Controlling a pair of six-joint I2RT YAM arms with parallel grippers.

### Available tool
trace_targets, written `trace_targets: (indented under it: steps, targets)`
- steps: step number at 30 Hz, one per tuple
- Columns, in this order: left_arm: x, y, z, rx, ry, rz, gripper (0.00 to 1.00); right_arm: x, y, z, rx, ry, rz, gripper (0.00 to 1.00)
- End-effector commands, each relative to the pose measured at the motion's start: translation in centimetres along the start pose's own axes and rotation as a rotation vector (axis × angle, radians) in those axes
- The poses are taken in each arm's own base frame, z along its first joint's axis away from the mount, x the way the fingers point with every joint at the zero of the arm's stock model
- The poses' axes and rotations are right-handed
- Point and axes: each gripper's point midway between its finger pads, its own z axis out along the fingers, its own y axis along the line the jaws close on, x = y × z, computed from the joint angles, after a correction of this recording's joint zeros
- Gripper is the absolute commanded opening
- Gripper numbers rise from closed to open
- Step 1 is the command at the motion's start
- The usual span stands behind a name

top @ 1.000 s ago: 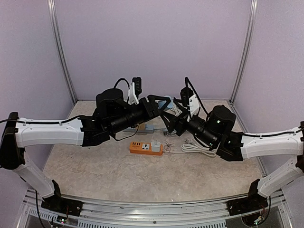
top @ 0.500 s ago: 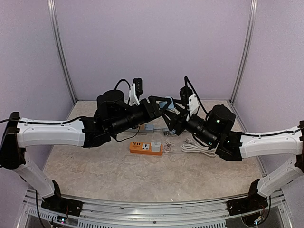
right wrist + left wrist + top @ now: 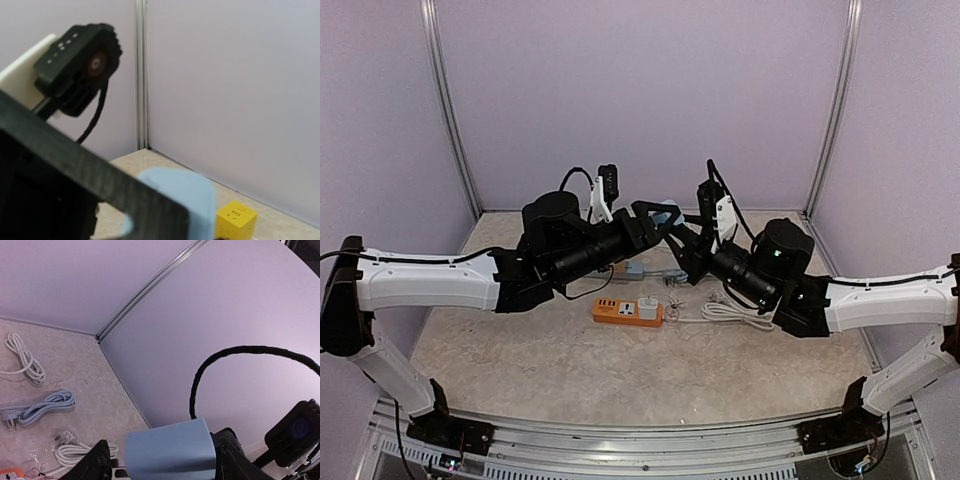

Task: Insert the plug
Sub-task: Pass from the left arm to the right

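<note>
A light blue plug point(image 3: 667, 214) hangs in the air between both grippers, above the back of the table. My left gripper point(image 3: 653, 216) straddles it; in the left wrist view the plug point(image 3: 170, 450) touches the right finger point(image 3: 231, 456), while a gap shows beside the left finger point(image 3: 98, 463), so these jaws stand open. My right gripper point(image 3: 678, 233) meets the plug from the right and is shut on it. In the right wrist view the plug point(image 3: 192, 195) sits low, partly behind a black finger; my own fingertips are hidden there. An orange power strip point(image 3: 627, 311) lies on the table below.
A white adapter point(image 3: 647, 306) sits in the orange strip. A coiled white cable point(image 3: 735, 312) lies to its right. A grey-blue cable point(image 3: 42, 407) and a white cable point(image 3: 22, 360) lie further back. A yellow cube socket point(image 3: 235, 222) stands near the back wall.
The right gripper shifted slightly to the blue plug and closed on it. The left gripper's jaws widened around the plug. Both arms otherwise stayed nearly in place.
</note>
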Motion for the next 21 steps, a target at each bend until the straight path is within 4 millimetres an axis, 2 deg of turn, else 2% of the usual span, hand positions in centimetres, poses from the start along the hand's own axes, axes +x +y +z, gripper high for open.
trace_targets:
  steps: [1, 8, 15, 21]
  targets:
    - [1.0, -0.1, -0.2, 0.02, 0.015, 0.005, 0.73, -1.1, -0.5, 0.2, 0.024, -0.022, 0.026, 0.23]
    - [0.2, -0.7, -1.4, 0.041, -0.008, 0.022, 0.98, -1.6, -0.9, -0.7, 0.04, -0.021, 0.035, 0.17]
    - [-1.3, -0.9, -4.7, 0.057, -0.035, 0.185, 0.99, -2.5, -0.5, -2.2, -0.006, 0.025, -0.005, 0.17]
    - [-0.7, -0.8, -7.5, 0.189, 0.14, 0.357, 0.99, -3.7, 0.6, -4.1, -0.103, 0.096, -0.072, 0.17]
